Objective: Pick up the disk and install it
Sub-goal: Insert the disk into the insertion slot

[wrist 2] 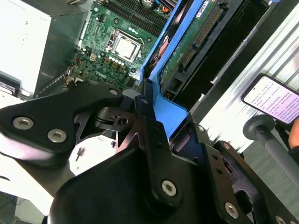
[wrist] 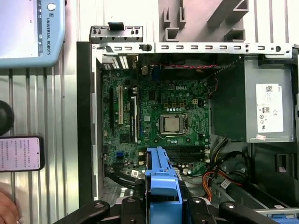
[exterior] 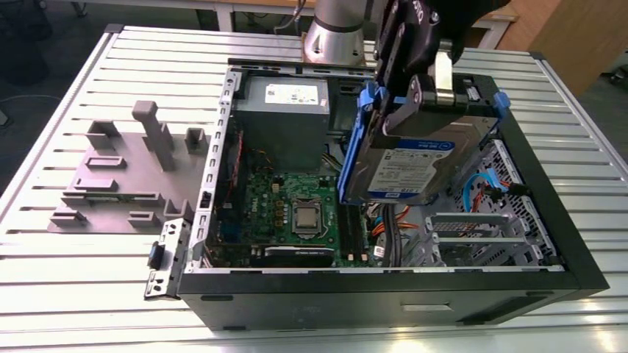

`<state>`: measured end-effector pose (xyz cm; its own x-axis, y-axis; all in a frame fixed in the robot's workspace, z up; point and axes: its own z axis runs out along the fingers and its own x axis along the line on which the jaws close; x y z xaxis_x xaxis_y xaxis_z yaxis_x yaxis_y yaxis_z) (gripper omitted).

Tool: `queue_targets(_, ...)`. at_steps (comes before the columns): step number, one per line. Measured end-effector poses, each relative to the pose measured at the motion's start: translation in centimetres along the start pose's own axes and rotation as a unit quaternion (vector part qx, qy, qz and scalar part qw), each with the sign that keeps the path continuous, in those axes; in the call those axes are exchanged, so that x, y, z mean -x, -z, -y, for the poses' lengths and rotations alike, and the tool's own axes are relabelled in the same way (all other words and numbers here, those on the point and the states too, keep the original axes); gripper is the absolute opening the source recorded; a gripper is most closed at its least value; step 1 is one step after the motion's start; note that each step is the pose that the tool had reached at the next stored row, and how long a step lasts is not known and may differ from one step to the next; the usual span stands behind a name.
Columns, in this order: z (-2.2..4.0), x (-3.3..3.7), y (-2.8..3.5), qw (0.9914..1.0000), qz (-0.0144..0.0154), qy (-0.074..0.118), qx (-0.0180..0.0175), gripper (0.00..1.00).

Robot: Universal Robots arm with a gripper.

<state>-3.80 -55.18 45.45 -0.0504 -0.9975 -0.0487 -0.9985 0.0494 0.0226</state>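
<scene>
One grey fixture is lying at the exterior view's left; moving right, we are seeing the open computer case, its motherboard, then the gripper clamping the disk by its blue frame, tilted, hanging above the case interior near the drive cage.
</scene>
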Motion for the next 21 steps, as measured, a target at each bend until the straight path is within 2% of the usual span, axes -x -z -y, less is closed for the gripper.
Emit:
queue_targets(7, 0.23, -0.41, -0.09, 1.00000, -0.0027, 0.000, -0.0001, 0.37)
queue_targets(14, 1.36, -0.37, -0.20, 1.00000, -0.0029, 0.000, -0.0001, 0.37)
queue_targets(21, 1.72, -0.44, -0.36, 0.99999, -0.0036, 0.000, -0.0002, 0.37)
